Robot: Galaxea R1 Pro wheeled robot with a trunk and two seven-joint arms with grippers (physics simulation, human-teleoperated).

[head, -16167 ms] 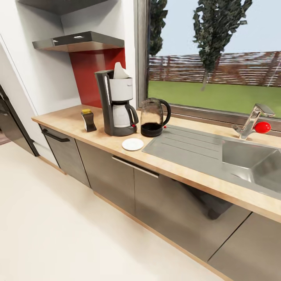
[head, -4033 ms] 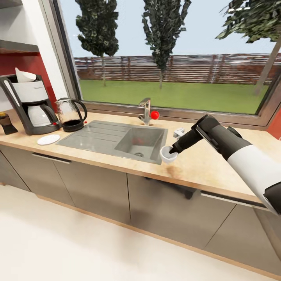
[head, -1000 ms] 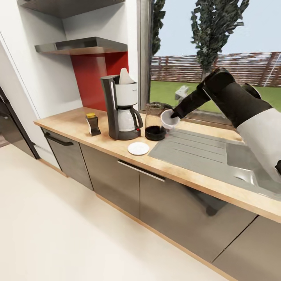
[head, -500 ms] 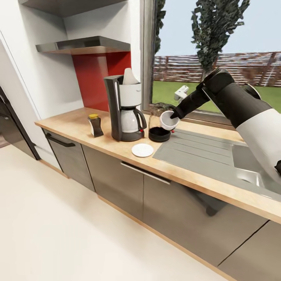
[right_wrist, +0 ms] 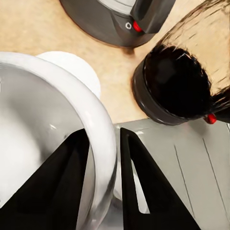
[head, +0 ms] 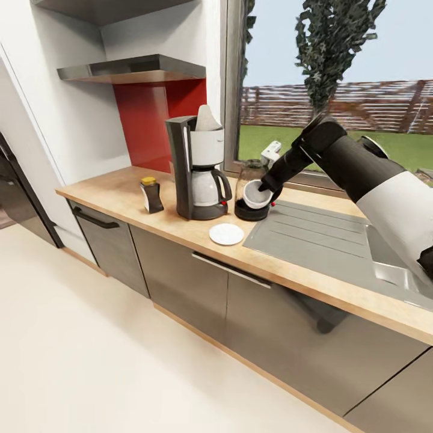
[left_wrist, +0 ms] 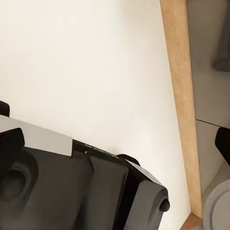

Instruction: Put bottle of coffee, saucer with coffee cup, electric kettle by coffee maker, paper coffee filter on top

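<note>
The white coffee cup [head: 258, 194] hangs tilted above the counter, just in front of the glass electric kettle [head: 248, 174], with my right gripper [head: 268, 184] shut on its rim. In the right wrist view the cup [right_wrist: 43, 143] sits between the dark fingers [right_wrist: 67, 182], above the white saucer [right_wrist: 79, 72] and beside the kettle [right_wrist: 182, 86]. The saucer [head: 227, 234] lies bare in front of the black coffee maker [head: 201, 171], which carries a paper filter [head: 208, 118]. The coffee bottle [head: 150, 194] stands left of the maker. My left gripper [left_wrist: 115, 143] hangs open over the floor.
The steel drainboard [head: 313, 231] and sink run along the wooden countertop [head: 114, 192] to the right. Grey cabinets [head: 180, 276] stand below, a shelf [head: 132, 67] above the red backsplash, and the window behind. My own base [left_wrist: 72, 191] shows in the left wrist view.
The view has slid a little, so the counter things sit further right. My right arm has lowered the cup slightly, nearer the counter and the saucer.
</note>
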